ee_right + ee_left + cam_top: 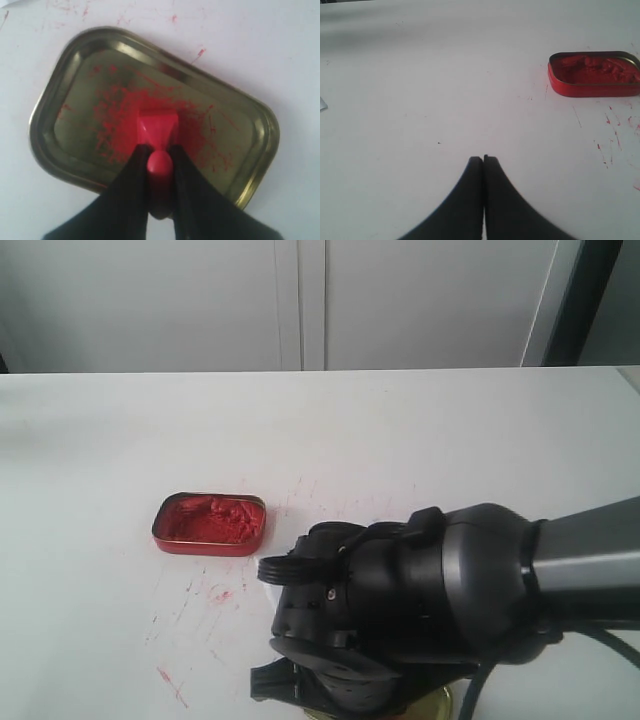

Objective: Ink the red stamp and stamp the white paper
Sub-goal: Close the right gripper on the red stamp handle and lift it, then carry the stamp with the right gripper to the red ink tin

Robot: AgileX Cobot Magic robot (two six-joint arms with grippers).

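The right jaws are closed tightly on the small all-red plastic stamp with a square base and rounded knob (158, 127); the knob is pinched between the two black fingers (125, 190), and the square base points away from them. The stamp is held over the middle of a shallow gold metal tin lid with rounded corners (75, 125), and its base appears to be set on the patch of red ink smeared across the lid's floor. Finer red specks are scattered from that patch towards the lid's rim.

In the exterior view, the bulky dark grey and black right arm (480, 580) is seen reaching in from the right edge of the white surface (100, 440) towards its near edge. Only a sliver of the gold lid (437, 706) is shown beneath it, so the stamp itself is hidden there.

A red rectangular tin filled with lumpy red ink paste (209, 522) is lying open left of the surface's middle, well apart from the far edge and apart from the arm. Thin red scratches and dabs of ink (215, 595) are spread over the surface between that tin and the near edge.

The left jaws are pressed together tip to tip with nothing held between them. They are seen above bare surface, with the red tin (594, 75) well apart from them.
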